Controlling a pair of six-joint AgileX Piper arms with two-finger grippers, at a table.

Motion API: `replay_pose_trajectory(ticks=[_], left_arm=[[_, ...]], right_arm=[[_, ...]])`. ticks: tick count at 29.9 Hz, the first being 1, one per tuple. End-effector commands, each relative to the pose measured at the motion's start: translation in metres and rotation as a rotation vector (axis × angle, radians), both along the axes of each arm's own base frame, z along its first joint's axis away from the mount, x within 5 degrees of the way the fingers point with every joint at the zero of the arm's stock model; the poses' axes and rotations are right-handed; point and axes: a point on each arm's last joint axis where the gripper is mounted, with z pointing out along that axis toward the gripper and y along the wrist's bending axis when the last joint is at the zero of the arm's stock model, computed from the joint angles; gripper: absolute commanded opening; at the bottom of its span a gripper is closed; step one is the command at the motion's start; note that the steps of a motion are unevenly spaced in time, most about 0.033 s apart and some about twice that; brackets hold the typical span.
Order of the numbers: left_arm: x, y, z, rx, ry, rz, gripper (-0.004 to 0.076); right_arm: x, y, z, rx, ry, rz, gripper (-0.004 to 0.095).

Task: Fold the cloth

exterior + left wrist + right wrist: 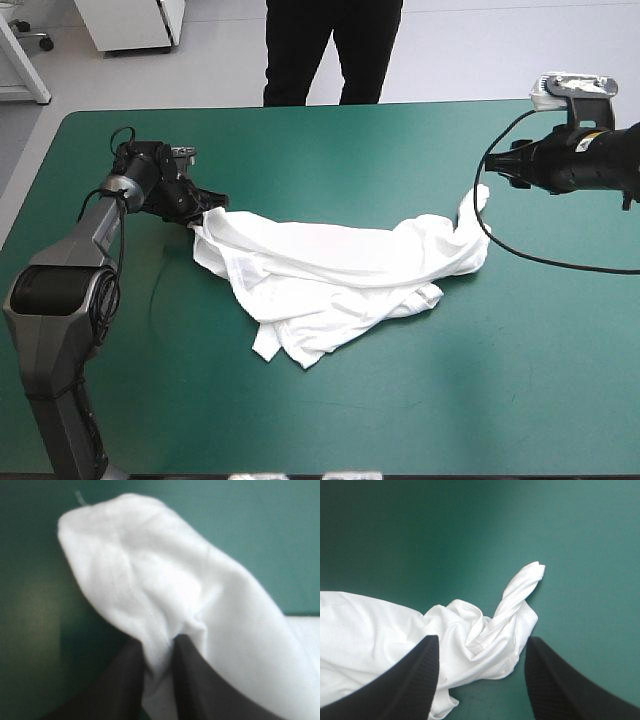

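Your T-shirt (330,270) lies crumpled on the teal-green cover (420,420). It is drawn out into a long sagging band, its bulk heaped along its near side and bare cover all round it. Your left gripper (160,647) sits at the T-shirt's left end with its black fingers all but closed and a pinch of white cloth pressed between them. The fabric bulges up just ahead of the fingers, which suggests you have a bunched fold there rather than a clean single edge. That grip looks like the anchor for the left end while the other end is sorted out. Your right gripper (481,639) hangs over the T-shirt's right end with its fingers spread wide and nothing held. A twisted tail (520,587) of cloth, likely a sleeve or a corner, lies on the cover between and just ahead of them. The wide spread makes sense as a setup to straddle that tail and close on it. I judge the fold itself not yet begun: the T-shirt needs spreading flat first, and a hold at both ends would let you pull it taut. Watch that the twist does not carry extra layers into the pinch. Watch too that the left hold, taken on a bunch, does not slip when tension comes.
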Motion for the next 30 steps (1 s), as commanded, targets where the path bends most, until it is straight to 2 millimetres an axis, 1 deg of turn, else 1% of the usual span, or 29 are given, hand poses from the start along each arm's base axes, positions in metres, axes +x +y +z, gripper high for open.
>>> replay_pose_trajectory(ticks=[1,4,6,9,11,13,15,19,23,27,30], left_arm=[[-0.001,0.001,0.022,0.02,-0.054,-0.034,-0.0006],[0.0,0.001,0.017,0.021,-0.036,-0.034,-0.0009],[0.0,0.001,0.017,0.021,-0.038,-0.034,-0.0009],[0.0,0.001,0.017,0.021,-0.04,-0.034,-0.0009],[0.0,0.001,0.017,0.021,-0.041,-0.034,-0.0009],[0.0,0.001,0.017,0.021,-0.041,-0.034,-0.0009],[0.0,0.001,0.017,0.021,-0.039,-0.034,-0.0009],[0.0,0.001,0.017,0.018,-0.045,-0.032,-0.0009],[0.0,0.001,0.017,0.017,-0.046,-0.029,-0.0009],[0.0,0.001,0.017,0.015,-0.046,-0.029,-0.0009],[0.0,0.001,0.017,0.015,-0.046,-0.029,-0.0009]], right_arm=[[-0.007,0.0,0.012,0.014,-0.043,0.002,0.0486],[-0.009,0.005,0.009,-0.021,-0.01,0.026,0.0487],[-0.011,0.017,0.007,-0.052,0.005,0.059,0.0486],[-0.014,0.045,0.0,-0.117,0.039,0.162,0.0504],[-0.012,0.06,-0.01,-0.171,0.099,0.198,0.0535],[-0.008,0.067,-0.021,-0.202,0.147,0.179,0.0579],[-0.005,0.069,-0.036,-0.198,0.205,0.164,0.0606],[-0.006,0.074,-0.082,-0.183,0.347,0.191,0.0606],[-0.007,0.079,-0.123,-0.14,0.39,0.205,0.0606],[-0.007,0.083,-0.152,-0.094,0.395,0.217,0.0606],[-0.003,0.086,-0.169,-0.093,0.414,0.222,0.0604]])
